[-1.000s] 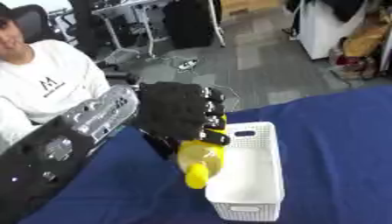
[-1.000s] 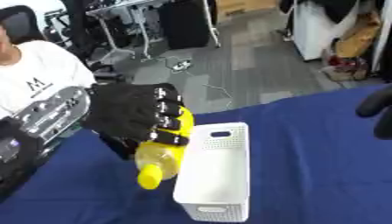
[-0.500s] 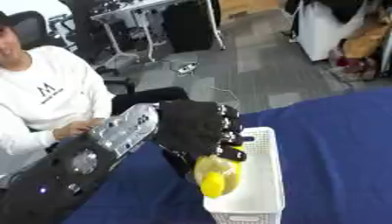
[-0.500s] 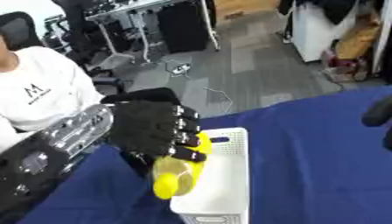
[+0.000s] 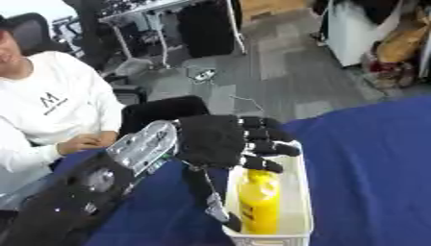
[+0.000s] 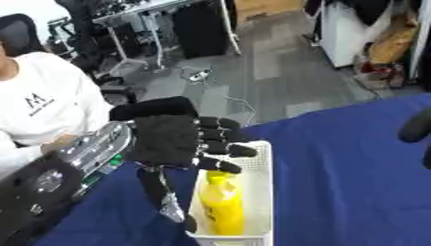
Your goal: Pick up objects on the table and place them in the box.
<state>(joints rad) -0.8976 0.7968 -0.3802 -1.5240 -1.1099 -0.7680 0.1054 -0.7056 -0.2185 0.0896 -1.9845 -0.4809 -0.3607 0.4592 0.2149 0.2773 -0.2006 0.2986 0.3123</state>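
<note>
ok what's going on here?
The left hand is over the white box on the blue table, fingers stretched out above the cap of a yellow bottle that now lies inside the box. It has let go of the bottle. A dark bit of the right hand shows at the right edge, idle.

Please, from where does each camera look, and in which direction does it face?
Left eye view: in the head, facing down and forward at the white box; the left robot hand shows above the yellow bottle.
Right eye view: beside it, same direction; the right robot hand also shows at the right edge.
Both share the box, bottle, and blue table.
</note>
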